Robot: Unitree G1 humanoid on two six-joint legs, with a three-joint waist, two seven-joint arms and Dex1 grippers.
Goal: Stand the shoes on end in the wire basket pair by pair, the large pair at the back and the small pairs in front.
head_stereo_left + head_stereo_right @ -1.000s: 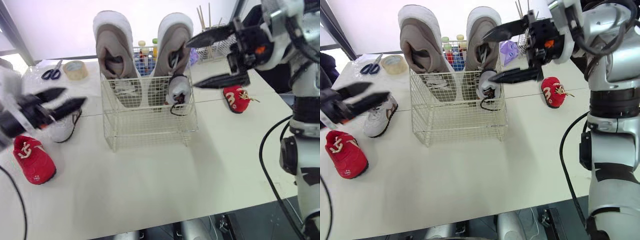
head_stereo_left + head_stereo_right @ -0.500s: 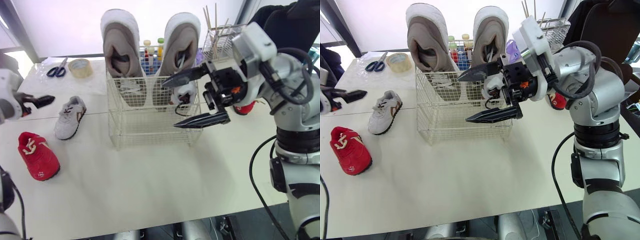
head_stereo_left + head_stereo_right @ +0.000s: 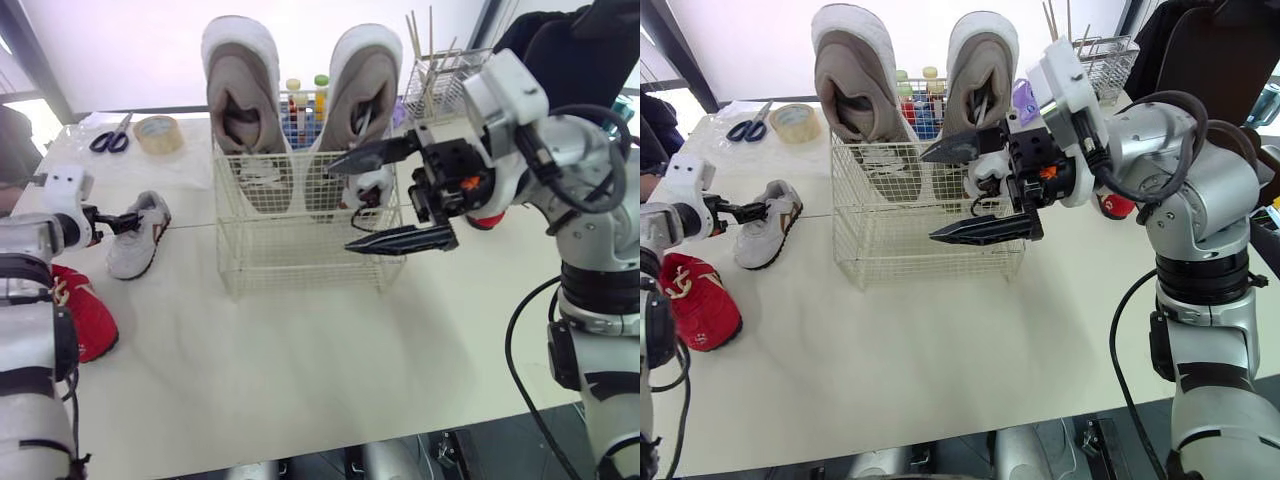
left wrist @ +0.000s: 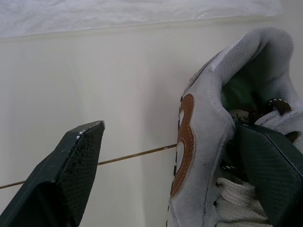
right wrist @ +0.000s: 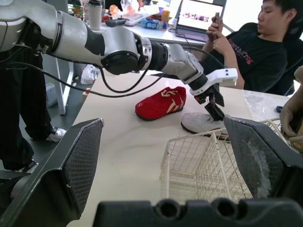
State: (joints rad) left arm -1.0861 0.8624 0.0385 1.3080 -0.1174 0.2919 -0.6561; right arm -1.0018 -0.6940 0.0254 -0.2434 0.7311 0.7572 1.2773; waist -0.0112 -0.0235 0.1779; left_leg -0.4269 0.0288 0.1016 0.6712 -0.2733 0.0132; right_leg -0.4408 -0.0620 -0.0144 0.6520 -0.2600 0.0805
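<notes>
The wire basket [image 3: 300, 250] holds the large grey-and-white pair [image 3: 240, 100] on end at the back and one small grey shoe [image 3: 372, 185] in its front right. The matching small white-and-brown shoe [image 3: 135, 235] lies on the table to the left. My left gripper [image 3: 130, 218] is open at its heel: one finger sits inside the shoe's opening [image 4: 208, 156], the other stands well clear outside. My right gripper [image 3: 342, 205] hangs open and empty before the basket's right front. One red shoe [image 3: 90, 320] lies front left, another [image 3: 490, 218] behind my right arm.
Scissors [image 3: 108, 135] and a tape roll [image 3: 158, 133] lie at the back left. Bottles [image 3: 300, 100] stand behind the basket, and a wire holder with sticks [image 3: 440, 85] at the back right. A seated person [image 5: 255, 52] is beyond the table's left end.
My left gripper has moved right from the table's left edge to the white-and-brown shoe's heel. The right gripper moved from the basket's right side to its right front, then held still.
</notes>
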